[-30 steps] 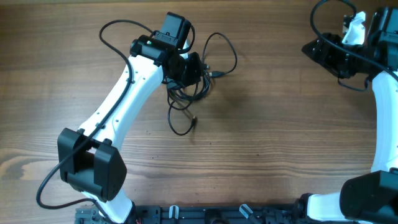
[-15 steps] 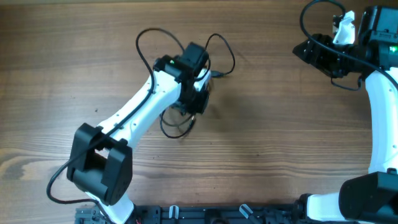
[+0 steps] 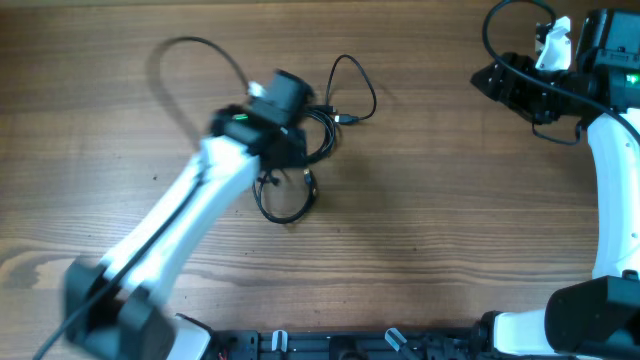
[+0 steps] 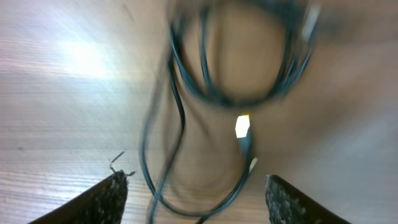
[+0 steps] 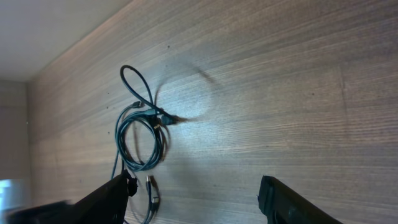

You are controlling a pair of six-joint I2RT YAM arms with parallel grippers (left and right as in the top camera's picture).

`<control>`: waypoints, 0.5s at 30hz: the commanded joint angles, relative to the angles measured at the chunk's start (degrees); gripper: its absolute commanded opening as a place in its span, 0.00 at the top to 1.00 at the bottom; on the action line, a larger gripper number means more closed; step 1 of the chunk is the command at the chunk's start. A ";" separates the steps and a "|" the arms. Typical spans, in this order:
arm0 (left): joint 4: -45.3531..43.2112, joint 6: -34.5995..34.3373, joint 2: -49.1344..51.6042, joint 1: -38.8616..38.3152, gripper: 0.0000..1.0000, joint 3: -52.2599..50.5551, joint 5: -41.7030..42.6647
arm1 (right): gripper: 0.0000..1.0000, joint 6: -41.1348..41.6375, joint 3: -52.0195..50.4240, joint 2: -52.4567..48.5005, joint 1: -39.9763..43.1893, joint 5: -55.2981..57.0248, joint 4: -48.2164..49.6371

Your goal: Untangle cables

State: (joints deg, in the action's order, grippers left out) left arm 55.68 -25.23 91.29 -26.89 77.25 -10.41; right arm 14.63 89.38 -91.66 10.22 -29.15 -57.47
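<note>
- Cables [image 3: 322, 135] lay as one thin black tangle on the wooden table [image 3: 450, 220], left of centre. It showed a small coil, a narrow loop toward the far edge and a rounder loop toward the near edge.
- Left gripper [image 4: 202, 199] hung over the tangle [image 4: 242, 102] with its fingers wide apart, clamping nothing. Loose strands ran down between them.
- Right gripper [image 5: 199, 196] sat at the table's far right, well apart from the cables [image 5: 154, 114], its fingers likewise spread and empty.
- Blur smeared the left arm [image 3: 190, 210] in the overhead view. Its wrist covered part of the tangle, and the left wrist view was blurred too.
- Counted: two arms, two grippers and at least two small plug ends. How many separate cords made up the tangle could not be told.
</note>
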 commanded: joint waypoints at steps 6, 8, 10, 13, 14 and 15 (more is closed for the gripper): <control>-7.04 4.04 -1.36 20.22 0.30 0.42 27.69 | 0.29 -1.14 0.17 0.11 -0.20 0.20 0.57; -4.11 7.17 1.73 22.62 0.35 0.42 29.29 | 0.29 -1.14 0.17 0.11 -0.20 0.20 0.63; -1.77 14.03 5.75 24.61 0.35 0.42 34.71 | 0.28 -1.16 0.17 0.11 -0.20 0.24 0.63; 2.08 19.32 12.48 24.81 0.34 0.42 37.59 | 0.28 -1.16 0.17 0.11 -0.20 1.07 0.37; 3.06 20.20 14.60 24.83 0.36 0.42 37.70 | 0.28 -1.14 0.17 0.11 -0.20 1.07 0.17; 3.80 20.59 16.57 24.83 0.39 0.42 37.62 | 0.28 -1.16 0.17 0.11 -0.20 1.07 0.11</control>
State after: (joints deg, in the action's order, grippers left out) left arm 57.98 -10.50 102.59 -2.09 78.00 23.62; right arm 14.63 89.38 -91.66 10.22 -28.86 -57.08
